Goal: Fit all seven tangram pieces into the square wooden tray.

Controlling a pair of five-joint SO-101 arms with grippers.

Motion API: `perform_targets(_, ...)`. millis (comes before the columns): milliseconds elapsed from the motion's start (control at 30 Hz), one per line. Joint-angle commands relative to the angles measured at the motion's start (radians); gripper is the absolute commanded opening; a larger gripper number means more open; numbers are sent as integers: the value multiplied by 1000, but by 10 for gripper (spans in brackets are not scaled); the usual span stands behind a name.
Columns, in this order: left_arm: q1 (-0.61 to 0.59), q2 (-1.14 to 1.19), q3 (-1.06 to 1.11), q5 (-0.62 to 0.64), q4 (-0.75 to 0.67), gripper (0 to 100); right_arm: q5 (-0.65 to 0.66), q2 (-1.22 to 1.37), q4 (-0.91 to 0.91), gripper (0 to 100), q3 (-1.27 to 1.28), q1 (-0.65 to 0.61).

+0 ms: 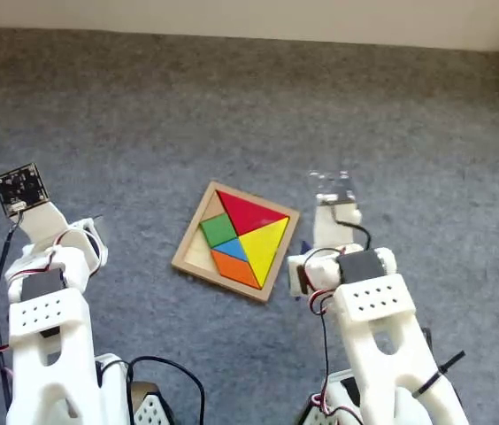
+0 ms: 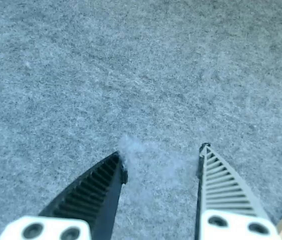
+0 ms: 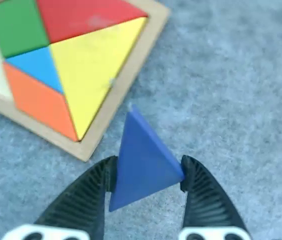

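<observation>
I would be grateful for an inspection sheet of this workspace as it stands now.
Surface: grey carpet, no stains seen.
Job's things: wooden tray holds red triangle, green square, yellow triangle, light blue triangle and orange piece; bare patch at one corner. Dark blue triangle is outside the tray, beside its edge.
Clutter: nothing seen.
Grippers: left gripper open over bare carpet; right gripper shut on the dark blue triangle.
Cables: black cable loops by the left arm's base; thin wires run along the right arm.
Surroundings: pale strip along the carpet's far edge.
</observation>
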Motion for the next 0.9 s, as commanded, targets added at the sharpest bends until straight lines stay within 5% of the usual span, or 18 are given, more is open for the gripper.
perform_targets(0,18,-21,-5,-11,-18,228,118,-33,-12,77,-71,-71)
perform_targets(433,-41,-18,-5,-5,-54,228,496,-28,-410,77,-59,-255)
perform_targets(867,-41,-18,-4,-6,-54,228,601,84,-545,77,-59,-334)
